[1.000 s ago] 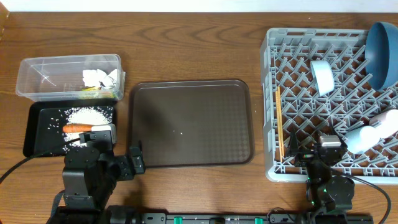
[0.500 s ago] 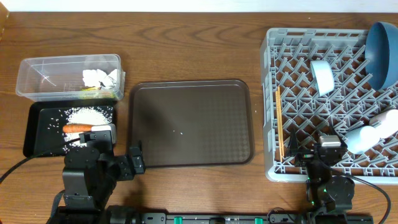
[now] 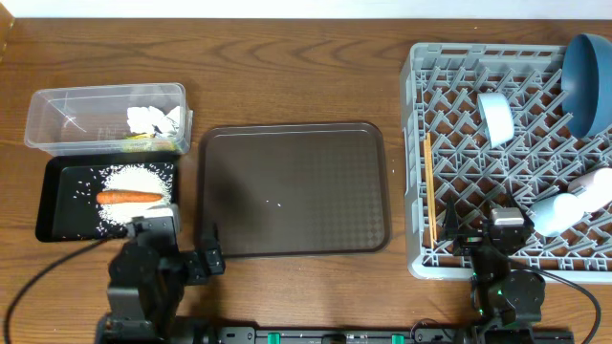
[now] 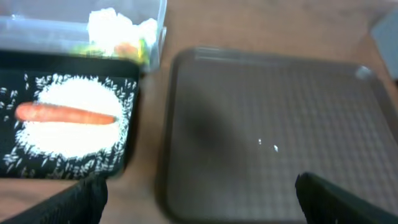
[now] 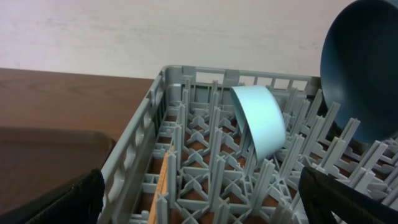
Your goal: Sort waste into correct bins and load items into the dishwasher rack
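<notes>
- The left tool (image 4: 200,194) stands wide open with nothing between its fingers, well above the worktop's near edge, between the shallow black rectangular tray (image 3: 46,205) and the brown flat serving tray (image 3: 292,143).
- The right tool (image 5: 205,200) also stands wide open and empty, at the near edge of the large grey plastic lattice rack (image 3: 418,115).
- The small orange carrot (image 3: 129,197) lies on a heap of white rice grains (image 3: 134,178) in the black tray.
- Behind it, the clear plastic tub (image 3: 48,115) holds crumpled white tissue (image 3: 153,118) and a green-yellow wrapper (image 3: 143,139).
- The rack carries the dark blue round plate (image 3: 588,81), a light blue cup (image 3: 496,117), a white cup (image 3: 564,208) and the thin wooden chopsticks (image 3: 429,186).
- Sorting and loading look essentially finished.
- Two or three stray grains (image 3: 278,203) remain on the brown tray; clearing them would take a fine pinch from the left tool.
</notes>
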